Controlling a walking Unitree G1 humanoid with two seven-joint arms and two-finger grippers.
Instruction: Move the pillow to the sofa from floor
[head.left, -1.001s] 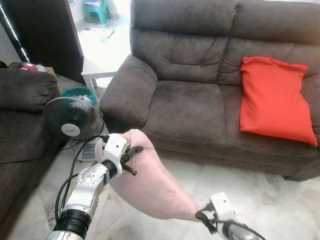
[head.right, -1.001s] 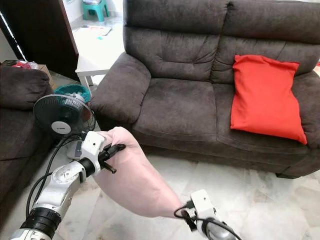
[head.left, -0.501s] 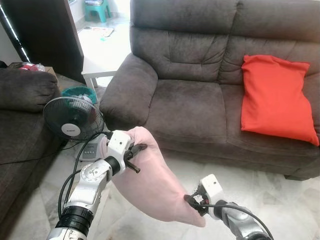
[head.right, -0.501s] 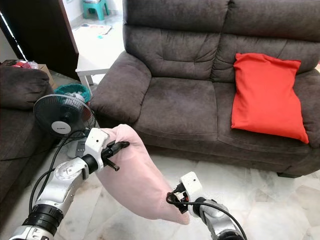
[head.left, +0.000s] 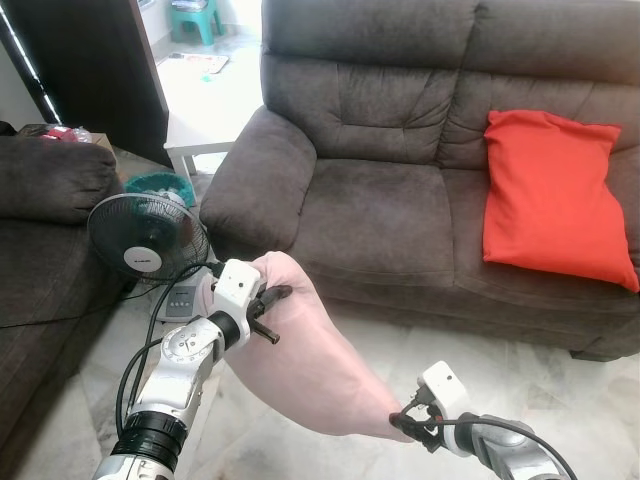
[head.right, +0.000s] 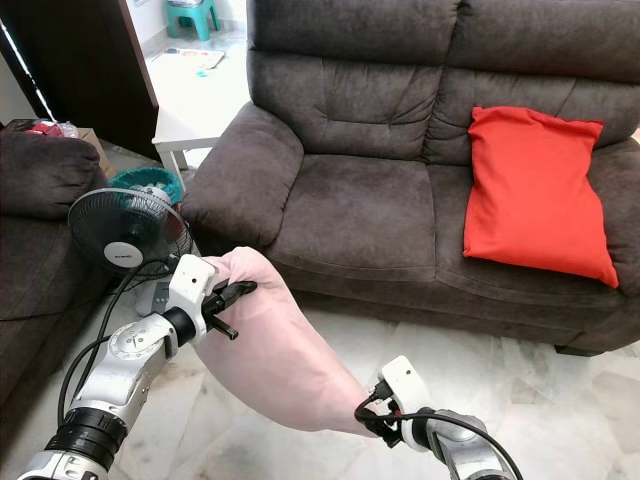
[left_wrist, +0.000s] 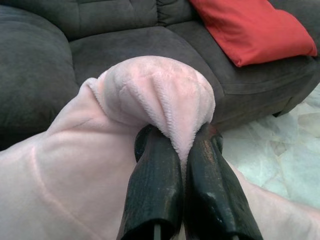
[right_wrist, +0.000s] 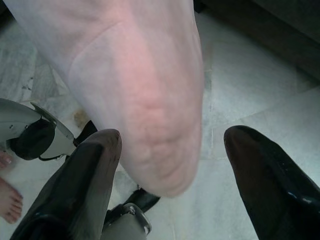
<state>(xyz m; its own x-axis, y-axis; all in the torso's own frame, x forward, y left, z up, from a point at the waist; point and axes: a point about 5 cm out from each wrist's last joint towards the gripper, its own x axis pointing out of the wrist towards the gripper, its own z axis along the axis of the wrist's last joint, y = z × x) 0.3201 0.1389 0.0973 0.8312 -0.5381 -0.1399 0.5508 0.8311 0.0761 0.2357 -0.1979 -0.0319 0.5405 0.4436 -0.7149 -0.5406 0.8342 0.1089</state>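
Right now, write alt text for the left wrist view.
The left gripper, jaws shut, pinches a bunched corner of the pink pillow. Beyond it are the dark grey sofa, a red cushion on its seat, and pale tiled floor.

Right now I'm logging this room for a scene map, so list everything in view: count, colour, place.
pillow: one, pale pink, held off the floor in front of the sofa
cushion: one, red, leaning on the sofa's right seat
sofa: one, dark brown, straight ahead
second sofa: one, dark brown, at the left edge
fan: one, black, on the floor between the sofas
basket: one, teal, behind the fan
stool: one, teal, far back
floor: pale marble tiles
left gripper: black fingers pinching the pillow's upper corner
right gripper: black fingers spread open at the pillow's lower end
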